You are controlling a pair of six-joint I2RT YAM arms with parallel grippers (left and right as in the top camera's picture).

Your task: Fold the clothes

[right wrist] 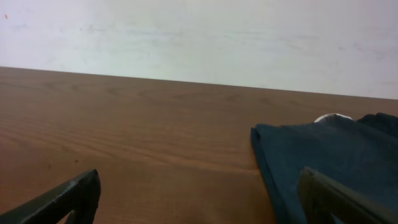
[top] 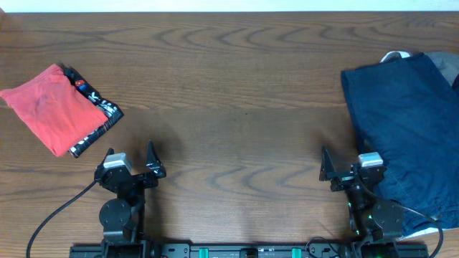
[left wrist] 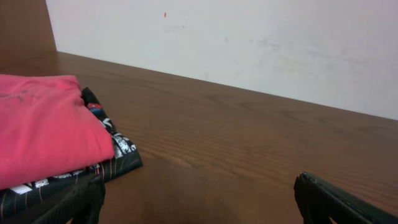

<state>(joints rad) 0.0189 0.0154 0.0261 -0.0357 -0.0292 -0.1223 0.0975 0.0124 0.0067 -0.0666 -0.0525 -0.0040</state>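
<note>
A folded red garment (top: 50,107) lies at the left of the table on top of a black patterned garment (top: 100,122); both show in the left wrist view (left wrist: 43,124) (left wrist: 118,155). A dark blue garment (top: 405,129) lies spread at the right, also in the right wrist view (right wrist: 329,162). My left gripper (top: 131,161) is open and empty near the front edge, right of the red pile (left wrist: 199,199). My right gripper (top: 350,165) is open and empty at the blue garment's left edge (right wrist: 199,196).
A white item (top: 396,55) and a grey item (top: 446,68) peek out behind the blue garment at the far right. The wooden table (top: 229,86) lies between the two piles. A white wall (right wrist: 199,37) stands behind the table.
</note>
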